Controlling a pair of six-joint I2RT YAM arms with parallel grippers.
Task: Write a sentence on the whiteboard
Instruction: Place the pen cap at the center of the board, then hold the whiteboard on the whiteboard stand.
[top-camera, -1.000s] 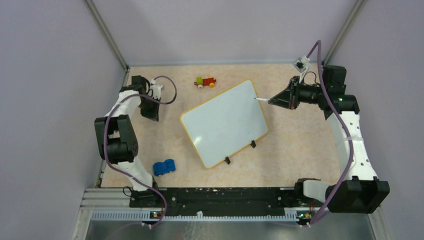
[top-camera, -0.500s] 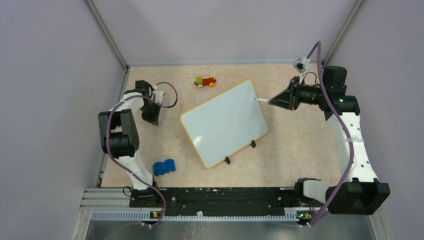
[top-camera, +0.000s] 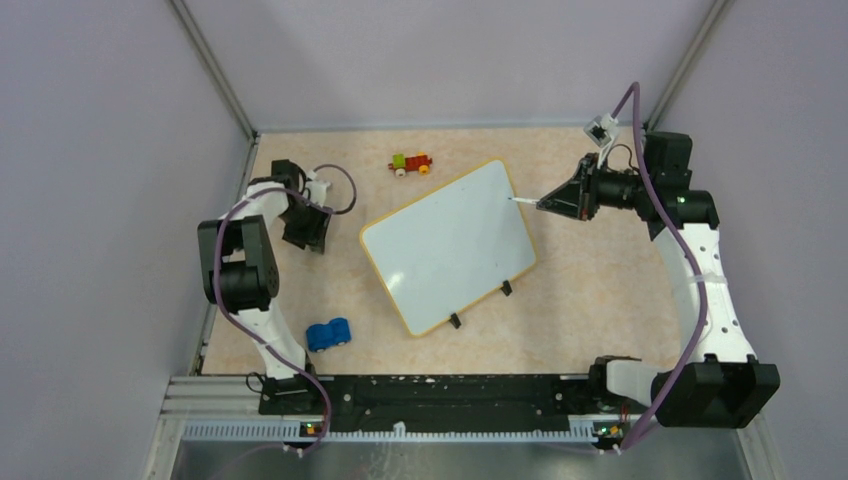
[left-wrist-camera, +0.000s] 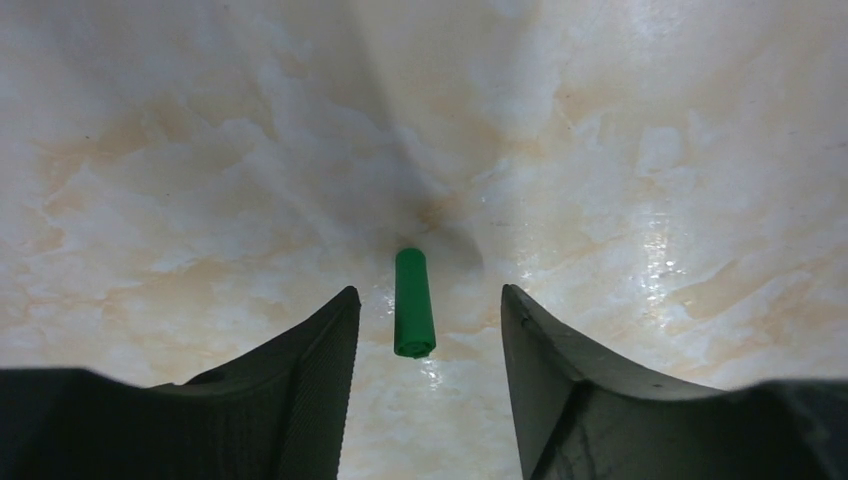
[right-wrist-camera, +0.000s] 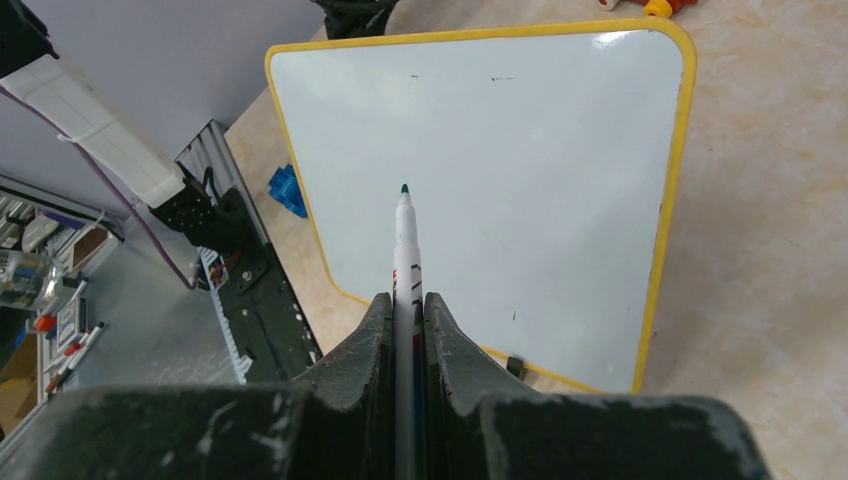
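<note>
The whiteboard (top-camera: 450, 245) (right-wrist-camera: 500, 180) lies tilted in the middle of the table, its yellow rim all in view. No sentence shows on it; the surface is blank apart from tiny specks. My right gripper (top-camera: 548, 203) (right-wrist-camera: 405, 298) is shut on a white marker (top-camera: 522, 199) (right-wrist-camera: 405, 250). The marker's green tip hovers over the board's right side. At the table's left, my left gripper (top-camera: 312, 232) (left-wrist-camera: 430, 295) stands open just above the tabletop. A small green cap (left-wrist-camera: 413, 303) lies on the table between its fingers, touching neither.
A red, yellow and green toy train (top-camera: 411, 163) sits behind the board. A blue toy car (top-camera: 328, 334) rests near the left arm's base. Two black clips (top-camera: 455, 321) stick out from the board's near edge. Grey walls close in the left, right and back.
The left gripper's jaws have spread from shut to open, and the left wrist has shifted slightly toward the board. The right arm and marker have not moved.
</note>
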